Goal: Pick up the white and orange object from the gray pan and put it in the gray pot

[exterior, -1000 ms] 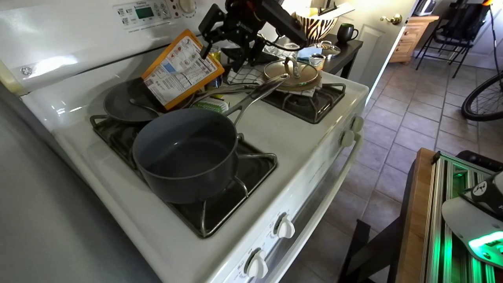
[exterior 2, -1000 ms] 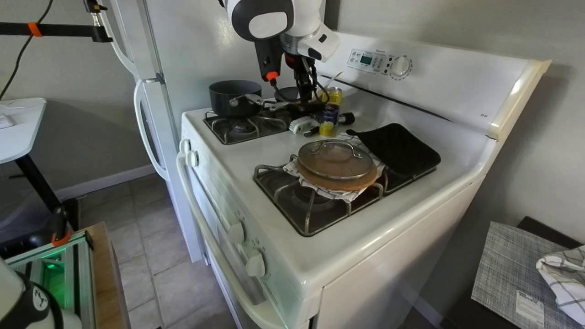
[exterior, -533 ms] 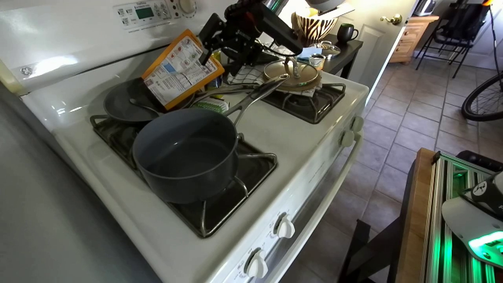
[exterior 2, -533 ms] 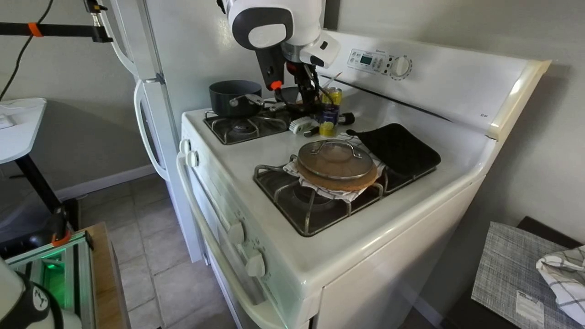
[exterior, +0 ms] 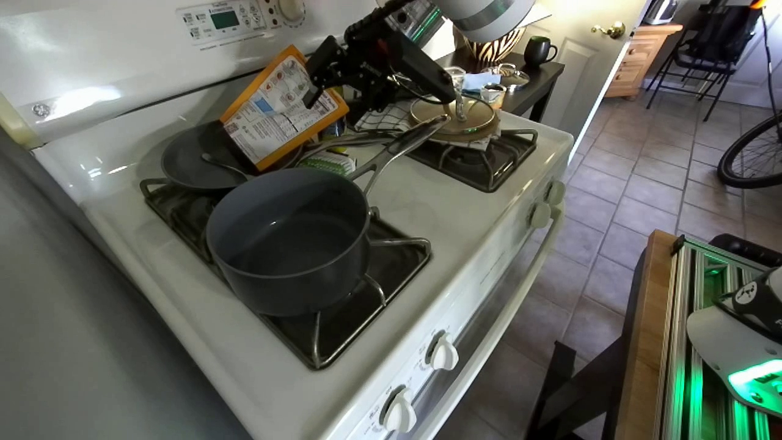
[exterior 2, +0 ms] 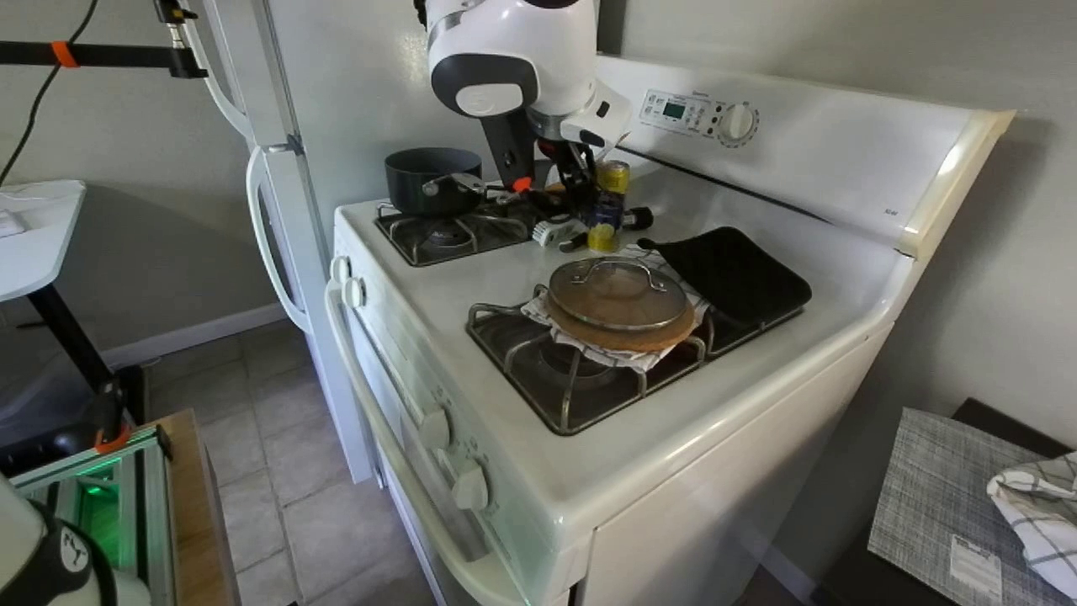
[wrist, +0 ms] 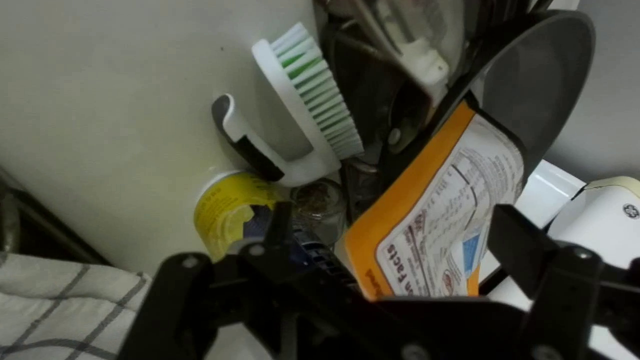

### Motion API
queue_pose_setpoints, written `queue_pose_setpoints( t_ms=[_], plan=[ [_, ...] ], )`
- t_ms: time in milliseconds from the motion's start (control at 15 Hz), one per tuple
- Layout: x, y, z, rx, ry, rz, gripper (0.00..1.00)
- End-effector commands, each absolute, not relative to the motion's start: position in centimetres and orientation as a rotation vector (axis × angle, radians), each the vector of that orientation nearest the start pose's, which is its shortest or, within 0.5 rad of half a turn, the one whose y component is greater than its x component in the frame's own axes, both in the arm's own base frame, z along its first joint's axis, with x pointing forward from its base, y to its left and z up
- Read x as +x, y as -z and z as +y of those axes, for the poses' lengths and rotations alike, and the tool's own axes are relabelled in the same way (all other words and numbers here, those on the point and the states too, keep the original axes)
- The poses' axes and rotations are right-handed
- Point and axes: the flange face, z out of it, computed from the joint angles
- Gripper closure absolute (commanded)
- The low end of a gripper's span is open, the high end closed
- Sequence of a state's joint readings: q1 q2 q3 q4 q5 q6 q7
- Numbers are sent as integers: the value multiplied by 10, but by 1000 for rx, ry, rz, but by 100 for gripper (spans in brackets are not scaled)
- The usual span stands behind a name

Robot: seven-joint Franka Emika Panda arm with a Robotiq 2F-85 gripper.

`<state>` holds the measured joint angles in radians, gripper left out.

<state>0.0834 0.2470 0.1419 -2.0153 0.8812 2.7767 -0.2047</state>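
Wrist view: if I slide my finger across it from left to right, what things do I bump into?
Checked cloth → white brush with green in its bristles → orange and white pouch → little round logo.

Arm [exterior 2: 559,50] is glossy white with a dark-grey oval patch [exterior 2: 484,69] and grey band [exterior 2: 549,125]. Black block [exterior 2: 507,147] ends in orange-red tip [exterior 2: 522,183]. Gripper [wrist: 394,227] is black, angular, with round grey screws [wrist: 256,249]. Cable [exterior: 421,95]: thin, black.
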Motion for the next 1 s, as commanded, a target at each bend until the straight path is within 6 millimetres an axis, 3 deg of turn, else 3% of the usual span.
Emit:
queue_pose_setpoints(
  t_ms=[0,600,800,933],
  plan=[
    [629,-373,105,-2444,649,401,27],
    [637,-369,105,-2383,666,333,96],
    [636,-375,101,-2397,662,339,100],
    [640,-394,101,-2392,715,310,100]
  ],
)
